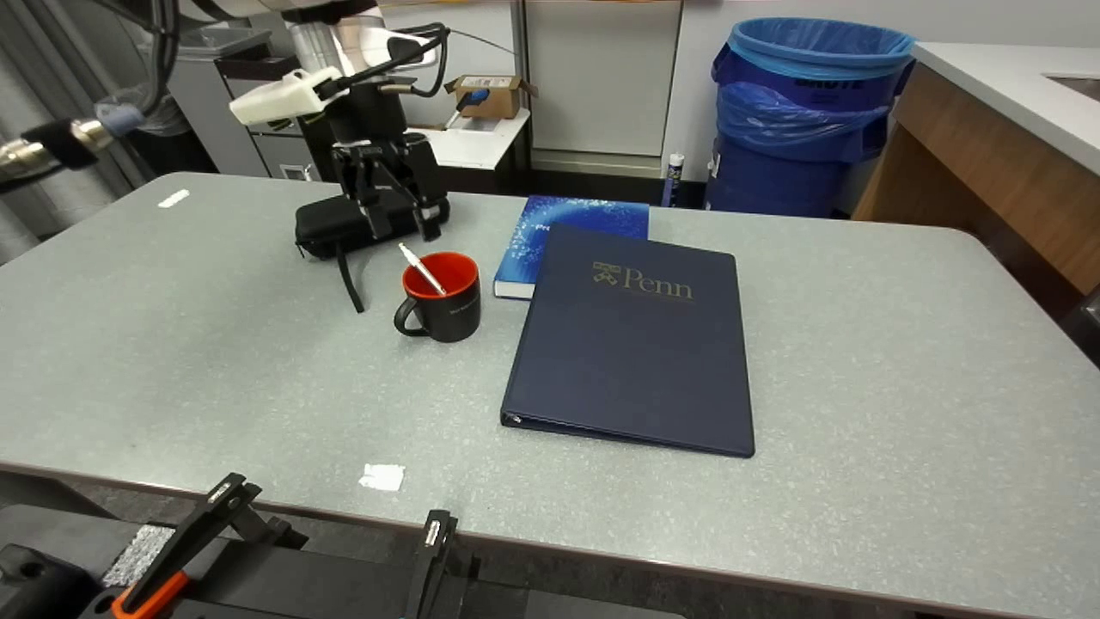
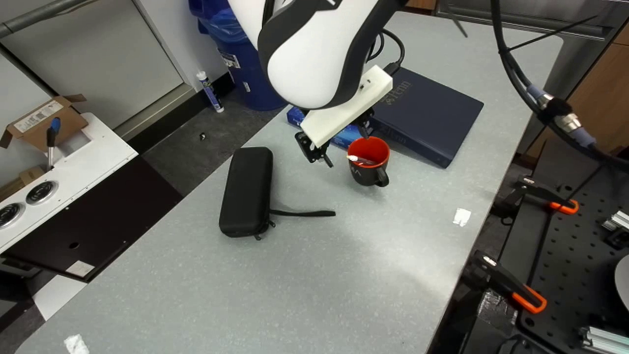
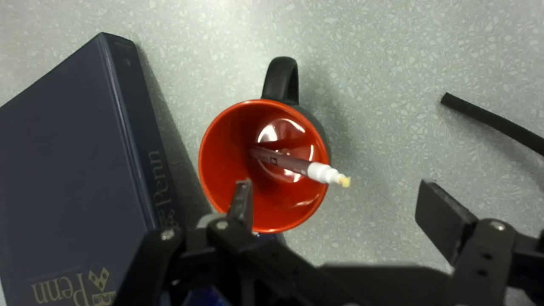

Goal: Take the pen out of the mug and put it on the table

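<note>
The mug (image 1: pixel 455 316), dark outside and red inside, stands upright on the grey speckled table (image 1: pixel 258 378). It also shows in an exterior view (image 2: pixel 362 174) and the wrist view (image 3: pixel 284 206). The pale pen (image 1: pixel 423 270) leans inside the mug, its white end sticking out over the rim; it also shows in an exterior view (image 2: pixel 362 160) and the wrist view (image 3: pixel 293 165). My gripper (image 1: pixel 403 225) is open and empty, above and beside the mug on the pouch side. In the wrist view the fingers (image 3: pixel 335 186) are wide apart; one overlaps the mug's rim, and the pen's end appears between them.
A dark Penn binder (image 1: pixel 636 361) lies close beside the mug, partly over a blue book (image 1: pixel 516 262). A black pouch (image 2: pixel 247 191) with a strap (image 2: pixel 304 213) lies on the mug's other side. Clamps (image 2: pixel 506 280) sit at the table's edge by the robot mount.
</note>
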Robot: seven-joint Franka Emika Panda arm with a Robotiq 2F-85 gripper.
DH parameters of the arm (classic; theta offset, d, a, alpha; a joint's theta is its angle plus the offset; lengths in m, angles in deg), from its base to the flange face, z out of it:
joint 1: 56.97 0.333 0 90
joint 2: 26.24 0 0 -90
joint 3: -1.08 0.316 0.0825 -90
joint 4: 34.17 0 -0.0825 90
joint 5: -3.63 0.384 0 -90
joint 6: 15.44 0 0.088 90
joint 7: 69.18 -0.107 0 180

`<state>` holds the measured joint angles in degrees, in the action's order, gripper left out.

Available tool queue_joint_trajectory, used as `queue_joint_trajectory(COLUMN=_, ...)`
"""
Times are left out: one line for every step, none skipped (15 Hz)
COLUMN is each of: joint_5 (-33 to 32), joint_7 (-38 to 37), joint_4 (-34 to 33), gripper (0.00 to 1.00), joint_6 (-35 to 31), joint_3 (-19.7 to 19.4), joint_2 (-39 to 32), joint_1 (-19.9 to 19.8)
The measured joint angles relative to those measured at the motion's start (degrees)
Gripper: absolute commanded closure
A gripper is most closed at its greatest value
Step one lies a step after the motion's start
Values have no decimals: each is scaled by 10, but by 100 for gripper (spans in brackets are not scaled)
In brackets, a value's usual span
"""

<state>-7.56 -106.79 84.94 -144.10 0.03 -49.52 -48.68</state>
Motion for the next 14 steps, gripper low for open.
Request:
queue_joint_trajectory(joint_5=0, joint_7=-8, joint_4=-10, gripper=3, joint_6=8, joint_3=-3, joint_2=-11, joint_1=4)
queue_joint_trajectory(joint_5=0, joint_7=-13, joint_4=-20, gripper=8, joint_6=17, joint_3=-4, joint_2=-21, joint_1=8)
queue_joint_trajectory(joint_5=0, joint_7=-18, joint_4=-28, gripper=9, joint_6=30, joint_3=-5, joint_2=-29, joint_1=12)
queue_joint_trajectory(joint_5=0, joint_7=-21, joint_4=-36, gripper=6, joint_6=44, joint_3=-6, joint_2=-36, joint_1=15)
queue_joint_trajectory(joint_5=0, joint_7=-23, joint_4=-42, gripper=3, joint_6=60, joint_3=-7, joint_2=-41, joint_1=18)
queue_joint_trajectory(joint_5=0, joint_7=-26, joint_4=-47, gripper=0, joint_6=75, joint_3=-7, joint_2=-44, joint_1=21)
queue_joint_trajectory(joint_5=0, joint_7=-27, joint_4=-51, gripper=9, joint_6=87, joint_3=-7, joint_2=-47, joint_1=23)
queue_joint_trajectory(joint_5=0, joint_7=-28, joint_4=-54, gripper=27, joint_6=96, joint_3=-8, joint_2=-48, joint_1=25)
queue_joint_trajectory(joint_5=0, joint_7=-29, joint_4=-56, gripper=28, joint_6=103, joint_3=-8, joint_2=-49, joint_1=26)
queue_joint_trajectory(joint_5=0, joint_7=-30, joint_4=-59, gripper=35, joint_6=107, joint_3=-9, joint_2=-50, joint_1=27)
queue_joint_trajectory(joint_5=0, joint_7=-30, joint_4=-62, gripper=45, joint_6=107, joint_3=-9, joint_2=-51, joint_1=28)
queue_joint_trajectory(joint_5=0, joint_7=-30, joint_4=-64, gripper=52, joint_6=107, joint_3=-9, joint_2=-53, joint_1=28)
queue_joint_trajectory(joint_5=0, joint_7=-30, joint_4=-67, gripper=61, joint_6=107, joint_3=-10, joint_2=-56, joint_1=28)
queue_joint_trajectory(joint_5=0, joint_7=-30, joint_4=-71, gripper=68, joint_6=107, joint_3=-10, joint_2=-59, joint_1=28)
